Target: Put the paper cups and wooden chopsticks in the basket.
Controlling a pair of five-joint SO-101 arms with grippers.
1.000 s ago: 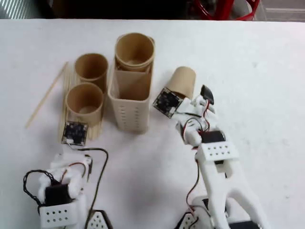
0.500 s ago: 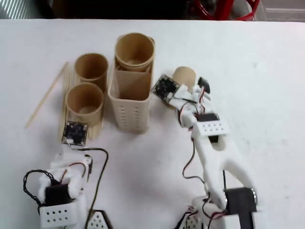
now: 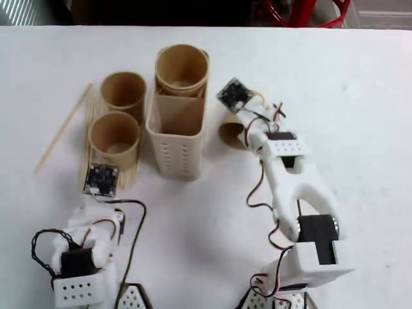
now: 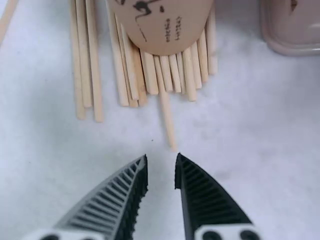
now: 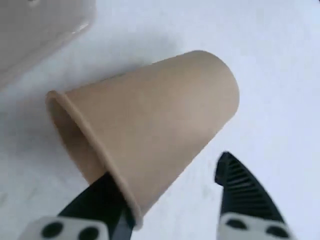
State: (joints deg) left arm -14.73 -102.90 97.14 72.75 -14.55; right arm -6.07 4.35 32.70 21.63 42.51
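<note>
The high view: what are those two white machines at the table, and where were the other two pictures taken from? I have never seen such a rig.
They are two robot arms, each ending in a two-fingered gripper. The high view looks down on the table from a fixed camera; the other two come from cameras on the arms' wrists. On the table stands a basket with paper cups in it, beside two upright cups, the far cup and the near cup, the latter on a spread of wooden chopsticks. The left gripper hangs empty before the chopsticks, fingers slightly apart. The right gripper is open around a cup lying on its side, not clamping it.
</note>
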